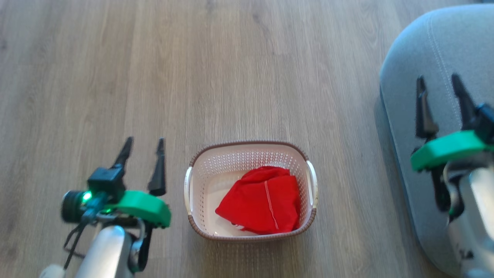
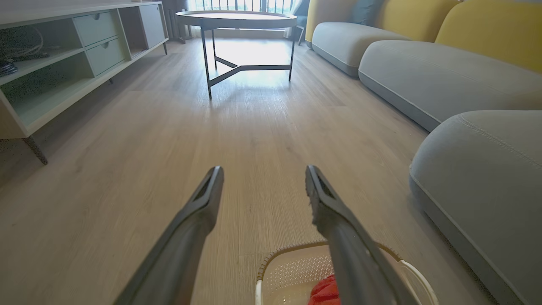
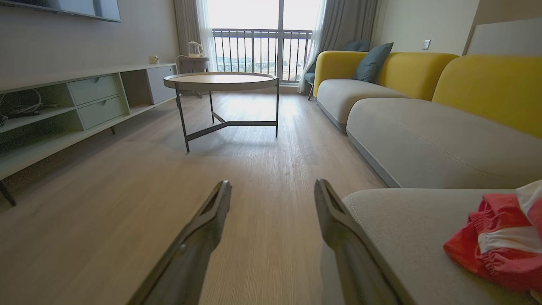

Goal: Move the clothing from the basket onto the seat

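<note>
Got a plain red garment (image 1: pixel 262 200) crumpled in the basket (image 1: pixel 247 143), shoved toward its right wall and near edge. Got the basket parked on the wood floor (image 1: pixel 231 58), near the seat's (image 1: pixel 424 46) rounded corner. Left tool (image 1: pixel 145 141) spread wide, holding nothing, just off the basket's left handle, not touching the garment. Same with the right tool (image 1: pixel 437 78): gaping and empty over the seat's left edge. Also spotting a striped red garment (image 3: pixel 495 241) heaped on the seat, right of that tool and clear of its fingers.
</note>
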Motion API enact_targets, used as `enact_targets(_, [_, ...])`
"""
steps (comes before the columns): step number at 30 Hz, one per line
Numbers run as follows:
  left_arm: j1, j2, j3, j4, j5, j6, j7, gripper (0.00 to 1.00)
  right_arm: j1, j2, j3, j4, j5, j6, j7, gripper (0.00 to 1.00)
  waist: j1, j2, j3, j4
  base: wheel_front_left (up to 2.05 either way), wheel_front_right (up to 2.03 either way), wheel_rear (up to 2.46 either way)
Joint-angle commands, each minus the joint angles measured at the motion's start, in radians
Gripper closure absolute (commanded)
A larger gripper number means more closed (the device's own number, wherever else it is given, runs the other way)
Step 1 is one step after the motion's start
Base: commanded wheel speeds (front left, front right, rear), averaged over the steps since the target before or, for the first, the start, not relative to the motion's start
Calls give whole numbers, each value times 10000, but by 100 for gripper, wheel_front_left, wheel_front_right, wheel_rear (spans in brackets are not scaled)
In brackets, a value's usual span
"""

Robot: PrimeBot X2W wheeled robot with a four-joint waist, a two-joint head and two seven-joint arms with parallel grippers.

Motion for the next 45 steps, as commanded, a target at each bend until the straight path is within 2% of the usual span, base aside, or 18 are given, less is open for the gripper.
enact_targets(1, [-110, -3, 611, -517, 121, 131, -51, 0, 246, 37, 160, -400, -70, 69, -49, 0, 1, 0, -165, 77, 0, 0, 0])
enact_targets(10, [736, -250, 1581, -1143, 511, 85, -51, 0, 1393, 477, 288, -746, -177, 69, -49, 0, 1, 0, -510, 163, 0, 0, 0])
enact_targets(18, [971, -445, 1963, -1273, 766, -67, -51, 0, 2035, 921, 388, -926, -474, 69, -49, 0, 1, 0, -784, 201, 0, 0, 0])
enact_targets(37, [1177, -565, 2062, -1245, 1030, -199, -51, 0, 2225, 1291, 360, -812, -722, 69, -49, 0, 1, 0, -900, 151, 0, 0, 0])
enact_targets(45, [1150, -568, 1755, -1203, 982, -234, -51, 0, 2028, 1250, 367, -927, -724, 69, -49, 0, 1, 0, -600, 71, 0, 0, 0])
